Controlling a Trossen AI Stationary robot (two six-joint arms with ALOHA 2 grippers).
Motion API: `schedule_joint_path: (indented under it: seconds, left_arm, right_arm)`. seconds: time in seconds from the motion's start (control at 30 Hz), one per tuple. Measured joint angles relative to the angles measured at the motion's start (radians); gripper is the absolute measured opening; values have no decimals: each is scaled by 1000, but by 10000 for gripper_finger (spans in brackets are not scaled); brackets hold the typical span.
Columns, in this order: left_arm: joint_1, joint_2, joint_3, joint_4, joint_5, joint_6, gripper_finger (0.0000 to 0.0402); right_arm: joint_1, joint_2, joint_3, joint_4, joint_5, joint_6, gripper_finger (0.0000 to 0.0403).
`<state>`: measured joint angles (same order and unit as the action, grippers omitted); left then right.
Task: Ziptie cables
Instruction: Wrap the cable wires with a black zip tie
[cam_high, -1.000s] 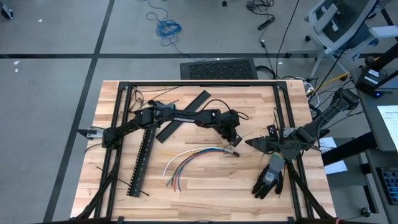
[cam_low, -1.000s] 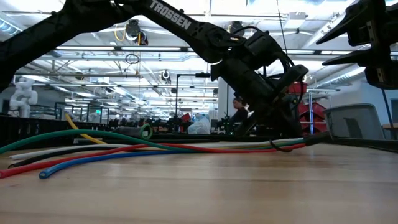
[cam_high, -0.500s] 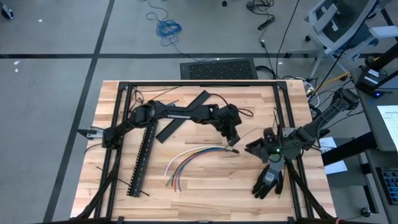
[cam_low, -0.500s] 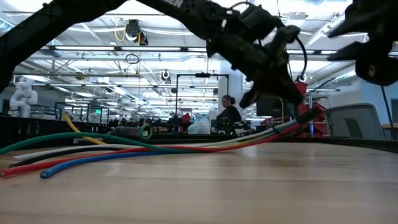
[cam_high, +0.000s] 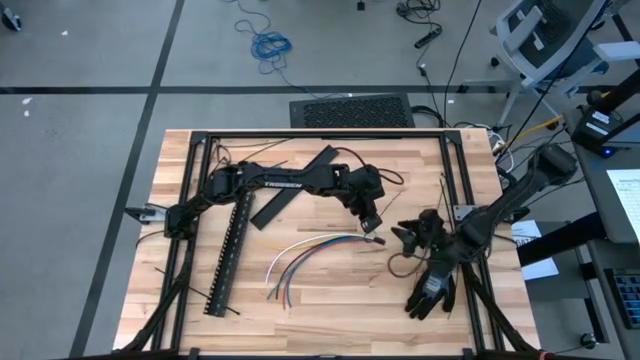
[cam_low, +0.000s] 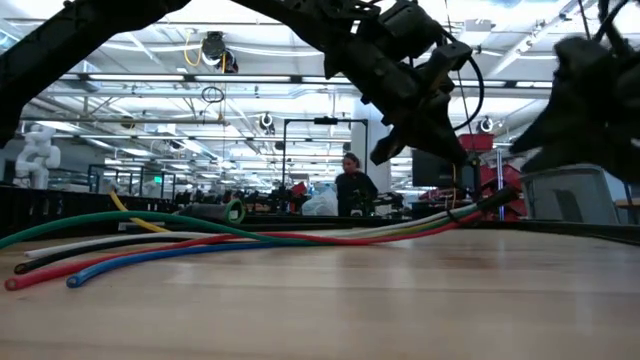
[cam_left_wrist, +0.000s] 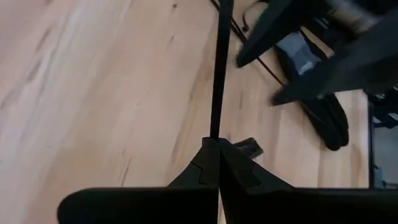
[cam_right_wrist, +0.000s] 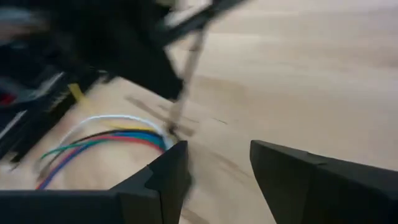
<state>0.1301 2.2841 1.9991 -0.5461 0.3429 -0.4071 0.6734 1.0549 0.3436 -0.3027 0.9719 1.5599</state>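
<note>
The cables (cam_high: 305, 255), thin blue, white, yellow, red and green wires, lie fanned out on the wooden table. Their gathered end (cam_low: 497, 196) rises off the wood. My left gripper (cam_high: 372, 222) hovers above that end, shut on a thin stiff black strip (cam_left_wrist: 217, 74). In the right wrist view the strip (cam_right_wrist: 183, 81) slants down to the cables' gathered end (cam_right_wrist: 166, 134); I cannot tell whether it loops around them. My right gripper (cam_high: 405, 236) stands open just right of the cables' end, with nothing between its fingers. My left gripper pinches the black strip (cam_left_wrist: 216, 134) partway along, between its two shut fingertips. The fingers slant down from the table's left and lie along the strip, which runs straight on ahead of them, clear of the table.
A black glove (cam_high: 432, 288) lies near the front right. A long perforated black rail (cam_high: 228, 255) and one flat black bar (cam_high: 295, 185) lie left of the cables. A black frame (cam_high: 320, 135) borders the table. A person (cam_low: 350, 190) stands in the room behind.
My left gripper has risen, still shut on the strip, and the cables' gathered end has lifted off the table with it while the fanned ends stay down. My right gripper has sunk toward the table and rolled, staying open.
</note>
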Motion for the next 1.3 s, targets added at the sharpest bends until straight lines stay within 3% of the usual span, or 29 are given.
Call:
schedule_joint_path:
  seconds: [0.1,0.2,0.37,0.5,0.6,0.9,1.03,1.3]
  left_arm:
    - [3,0,0,-1,-30,-3,0]
    - [6,0,0,-2,-63,-3,0]
    - [8,0,0,3,-114,-3,0]
    - [8,0,0,5,-116,-4,0]
    - [8,1,0,6,-116,-4,0]
    - [10,3,-2,2,-127,14,0]
    - [10,3,-2,-38,-127,55,0]
    - [10,3,-2,-83,-127,76,0]
  right_arm:
    - [-24,100,-3,23,-71,106,167]
    - [-33,174,-4,171,-93,118,169]
    - [-85,260,38,411,-86,-96,172]
    - [-172,311,129,385,-91,-185,162]
    - [-228,329,189,361,-173,-260,153]
    - [-232,298,249,255,-368,-346,152]
    - [-177,268,249,254,-476,-350,159]
    - [-42,235,249,102,-423,-214,159]
